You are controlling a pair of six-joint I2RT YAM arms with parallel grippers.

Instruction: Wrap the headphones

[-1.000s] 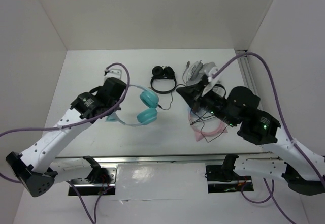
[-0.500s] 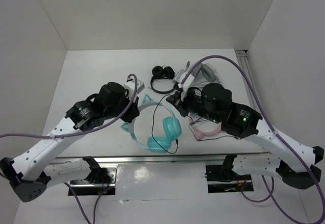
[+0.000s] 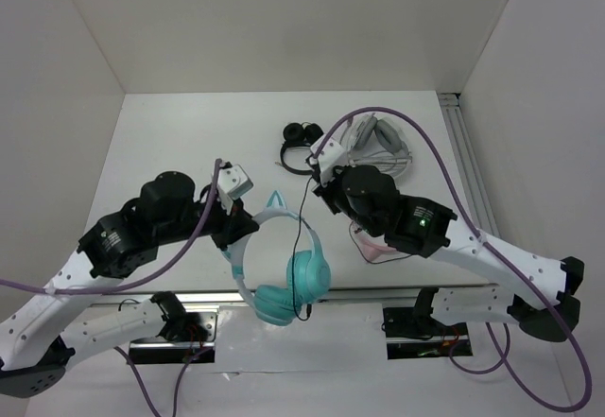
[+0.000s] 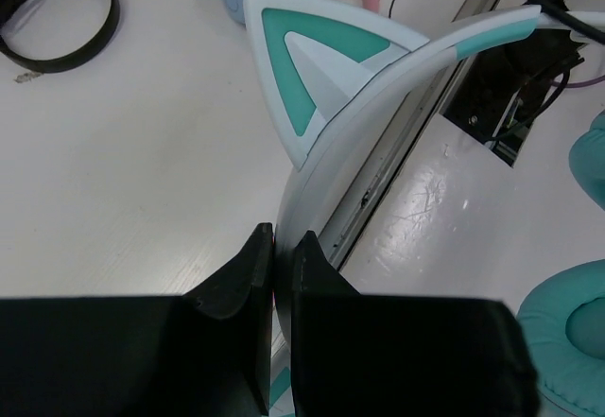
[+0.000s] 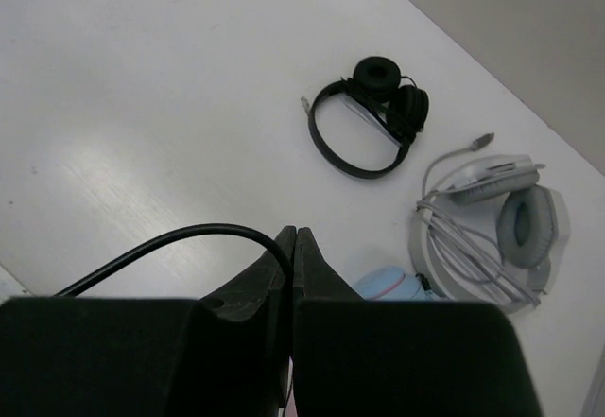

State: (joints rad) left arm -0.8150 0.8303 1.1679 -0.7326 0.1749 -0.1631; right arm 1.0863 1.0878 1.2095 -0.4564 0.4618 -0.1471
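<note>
The teal headphones (image 3: 304,273) hang in the air above the table's near edge, both ear cups low, one cat ear (image 3: 275,204) up. My left gripper (image 3: 232,233) is shut on the pale headband (image 4: 378,105), just below the cat ear (image 4: 312,67). My right gripper (image 3: 318,173) is shut on the thin black cable (image 5: 189,237), which loops out from between its fingertips (image 5: 296,233). In the top view the cable (image 3: 299,237) runs from the right gripper down past the ear cups.
Small black headphones (image 3: 301,147) and a white-grey headset (image 3: 378,143) lie at the back of the table. Pink-and-blue cat-ear headphones (image 3: 373,242) lie under the right arm. The metal rail (image 3: 378,294) runs along the near edge.
The left gripper has carried the teal headphones from the table's left middle toward the near edge and lifted them. The right gripper has moved lower with the cable.
</note>
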